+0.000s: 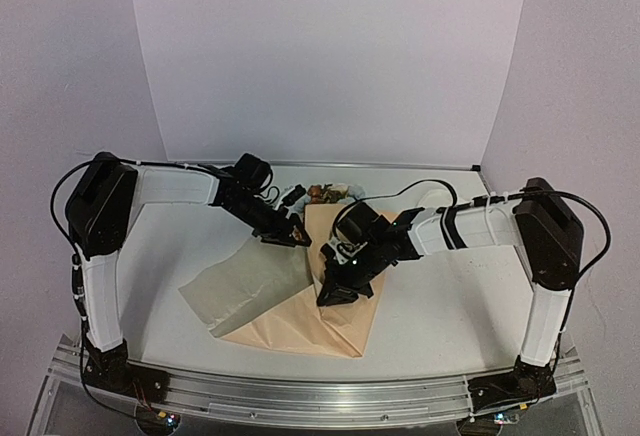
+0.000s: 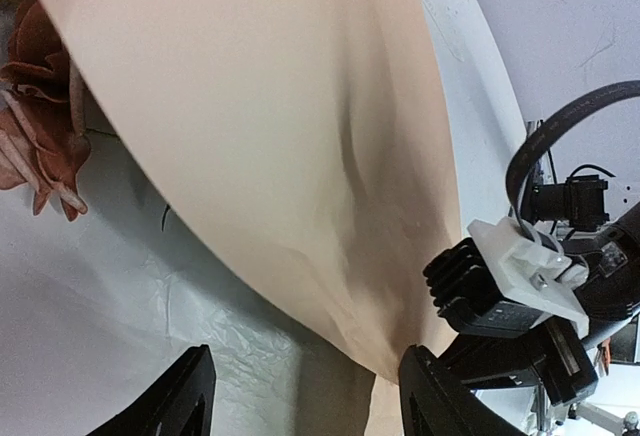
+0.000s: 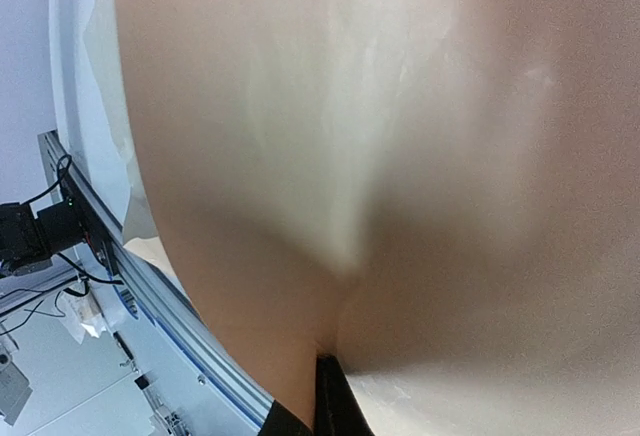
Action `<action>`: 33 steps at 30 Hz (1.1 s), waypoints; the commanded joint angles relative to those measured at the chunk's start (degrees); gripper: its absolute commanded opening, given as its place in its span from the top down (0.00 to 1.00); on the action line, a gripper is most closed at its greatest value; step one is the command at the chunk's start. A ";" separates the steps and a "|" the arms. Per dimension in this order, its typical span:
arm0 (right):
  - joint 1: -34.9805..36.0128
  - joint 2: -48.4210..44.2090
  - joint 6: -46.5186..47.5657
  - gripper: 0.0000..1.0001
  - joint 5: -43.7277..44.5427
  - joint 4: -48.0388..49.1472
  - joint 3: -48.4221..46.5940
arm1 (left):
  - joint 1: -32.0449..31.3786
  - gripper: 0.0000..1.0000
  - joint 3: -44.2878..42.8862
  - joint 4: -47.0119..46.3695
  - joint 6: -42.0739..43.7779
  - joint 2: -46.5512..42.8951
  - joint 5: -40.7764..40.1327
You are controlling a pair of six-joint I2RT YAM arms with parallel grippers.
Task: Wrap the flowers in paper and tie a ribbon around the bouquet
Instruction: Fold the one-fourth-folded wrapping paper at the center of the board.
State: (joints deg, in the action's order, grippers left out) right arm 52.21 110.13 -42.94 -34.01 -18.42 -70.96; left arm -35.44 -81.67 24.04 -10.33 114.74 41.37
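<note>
paper (image 1: 300,334) of a tan brown colour lies in the middle of the table (image 1: 450,306) and reaches almost to the front edge. one flap of it is folded over, so it is narrow at the far end and wide at the near end. flowers (image 1: 325,194) poke out at the far end, close to the back edge of the table. only the pink, brown and white heads show. the stems are hidden by the paper.

a grey-green sheet (image 1: 240,281) pokes out from the left side of the paper, toward the left edge of the table.

the right gripper (image 1: 335,294) is down on the middle of the folded flap. its jaws are closed tight and they pinch the paper. in the right wrist view the paper fills almost the whole picture, and it puckers down to the dark tip of the fingers (image 3: 335,408).

the left gripper (image 1: 297,239) is just beside the left edge of the flap, near the flowers. its jaws stand wide apart and hold nothing. in the left wrist view the two black fingers (image 2: 190,401) sit at the bottom, with the curved edge of the flap just above the gap between them. the flower heads show at the left side of that view.
</note>
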 commanded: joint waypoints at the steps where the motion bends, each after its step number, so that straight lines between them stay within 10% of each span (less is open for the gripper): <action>1: -0.32 -1.89 0.44 1.00 -4.80 -0.06 -2.59 | 0.28 0.35 -3.75 -0.03 2.19 1.80 0.77; 9: -0.61 -1.68 2.15 1.00 -5.89 -3.64 -3.96 | 0.24 0.47 -5.03 -1.22 1.51 4.57 2.70; 13: -0.63 -1.80 4.52 0.92 -5.66 -7.59 -5.02 | 0.36 0.72 -5.39 -1.70 0.64 5.37 2.82; 18: -0.72 -3.73 5.24 0.60 -1.76 -11.09 -4.58 | 0.51 0.96 -2.64 -5.49 -1.94 3.70 1.78; 23: -0.80 -7.85 3.43 0.42 2.31 -11.46 0.04 | 0.75 1.00 0.81 -7.89 -2.97 1.19 -1.31; 33: -0.72 -9.77 -11.87 0.57 5.66 8.64 13.34 | 0.89 1.00 5.81 -10.34 -4.83 -1.60 -5.08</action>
State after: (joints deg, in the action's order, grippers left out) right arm 51.66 101.49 -47.21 -31.36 -20.81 -61.75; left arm -34.85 -77.06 16.84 -14.01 117.62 38.71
